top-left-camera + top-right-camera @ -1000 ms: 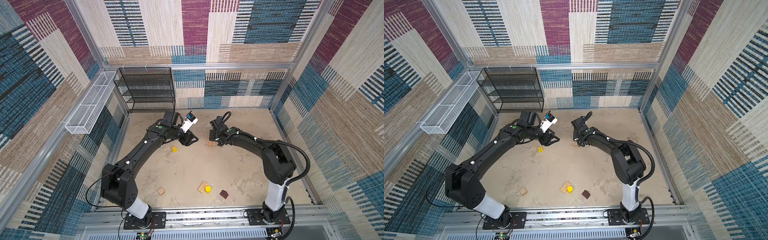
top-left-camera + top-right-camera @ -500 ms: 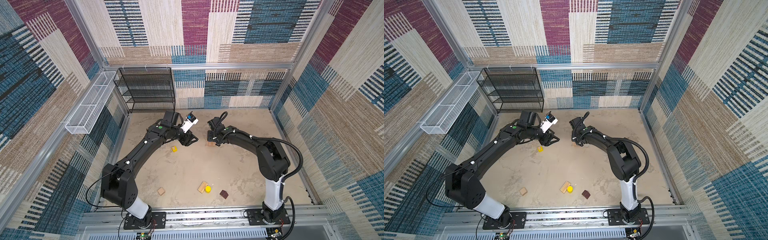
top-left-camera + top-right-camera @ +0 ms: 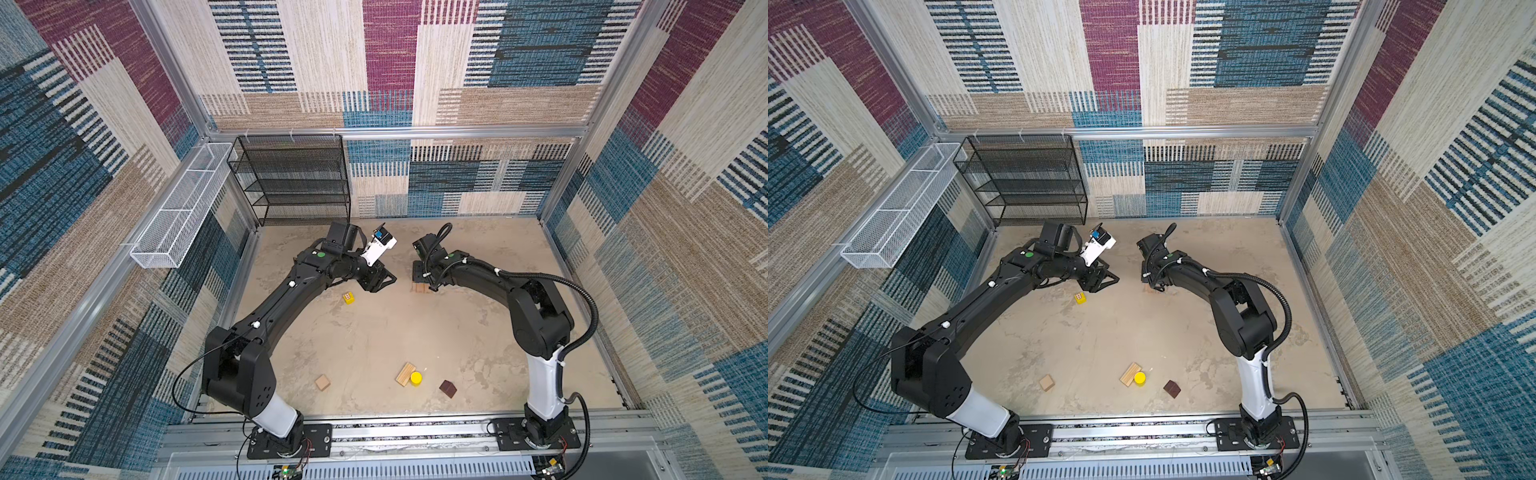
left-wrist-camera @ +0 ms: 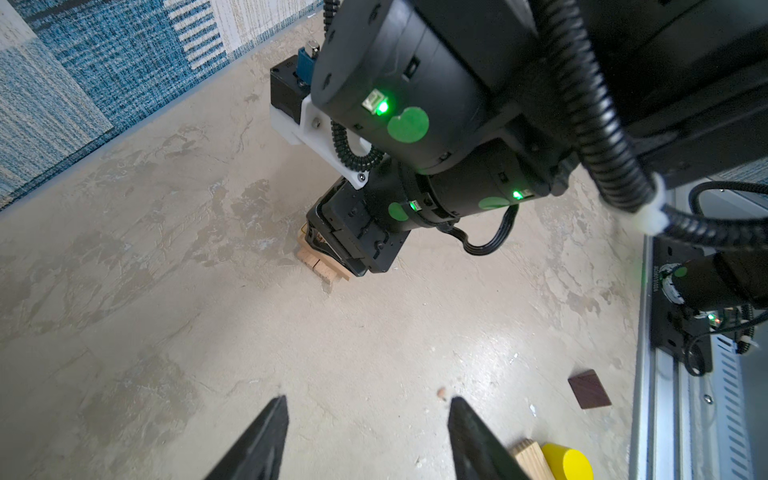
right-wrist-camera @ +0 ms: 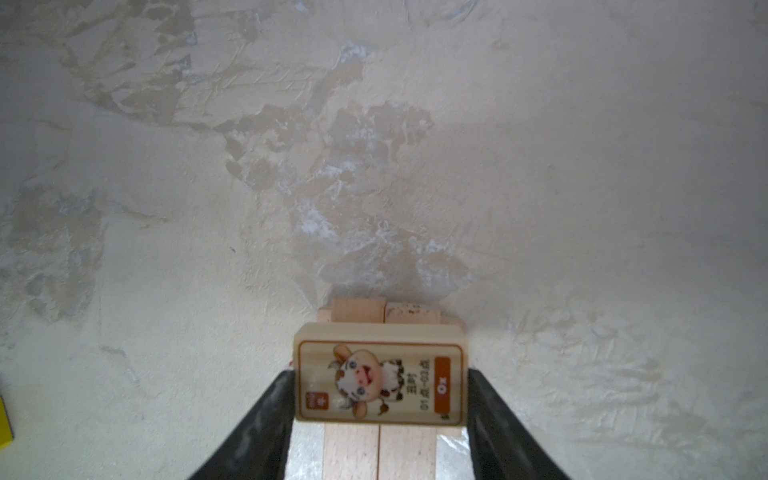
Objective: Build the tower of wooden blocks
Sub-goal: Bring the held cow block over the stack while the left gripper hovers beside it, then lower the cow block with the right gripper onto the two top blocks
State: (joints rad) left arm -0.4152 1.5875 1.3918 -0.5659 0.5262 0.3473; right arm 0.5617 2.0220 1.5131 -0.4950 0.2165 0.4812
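At the back left of the tabletop [image 3: 374, 332] you have a black mesh shelf rack [image 3: 291, 178], standing upright against the rear wall. To its left a long white wire basket [image 3: 174, 216] hangs on the side wall, raised above the tabletop, its far end near the rack's top corner. The surface is mottled beige (darker scuffed patches [image 5: 353, 137] show in the right wrist view). Woven panels [image 3: 390, 62] in blue, maroon and tan line the walls, held in an aluminium frame [image 3: 457, 132]. A metal rail [image 3: 415, 432] runs along the front edge.

We see a pale plank [image 5: 380, 380] printed with a brown-spotted ox and an orange label, a dotted yellow cube [image 3: 349, 297], a plain yellow cylinder [image 3: 416, 377], and a dark brown block [image 3: 448, 388].
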